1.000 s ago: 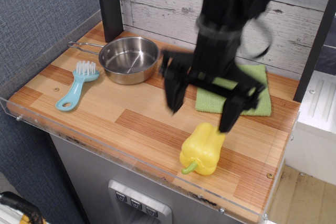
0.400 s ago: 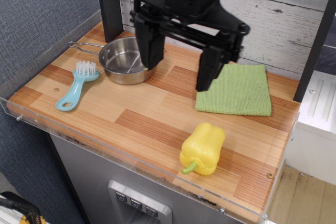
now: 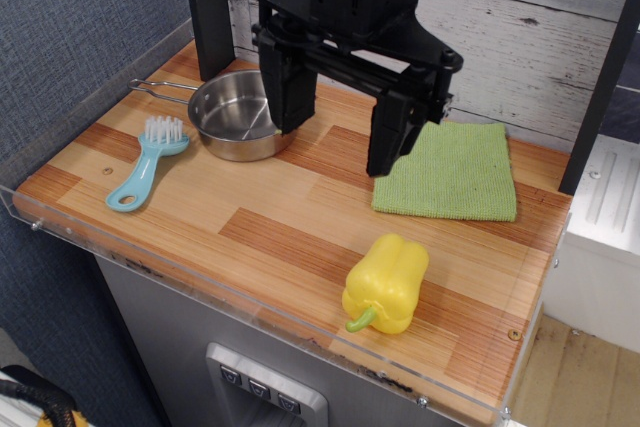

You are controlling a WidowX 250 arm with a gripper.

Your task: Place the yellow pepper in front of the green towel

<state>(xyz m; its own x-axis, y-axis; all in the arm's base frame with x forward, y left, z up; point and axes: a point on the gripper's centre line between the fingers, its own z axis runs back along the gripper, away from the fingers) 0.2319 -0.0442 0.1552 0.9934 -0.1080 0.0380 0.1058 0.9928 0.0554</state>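
On the bench [image 3: 250,232] lie one yellow pepper [image 3: 385,284], one green towel [image 3: 450,172], one steel pan [image 3: 235,114] and one blue brush [image 3: 148,160]. The gripper [image 3: 335,127] hangs above with both fingers [image 3: 388,132] spread wide, holding nothing.

We see a wooden bench [image 3: 280,237], whitewashed plank wall [image 3: 560,37] upper right, grey textured panel [image 3: 70,27] upper left.

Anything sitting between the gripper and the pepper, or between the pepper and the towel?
Nothing visible. The open gripper hangs above the bare wood between the pan and the towel. The pepper lies on its side in front of the towel, only bare countertop between them.
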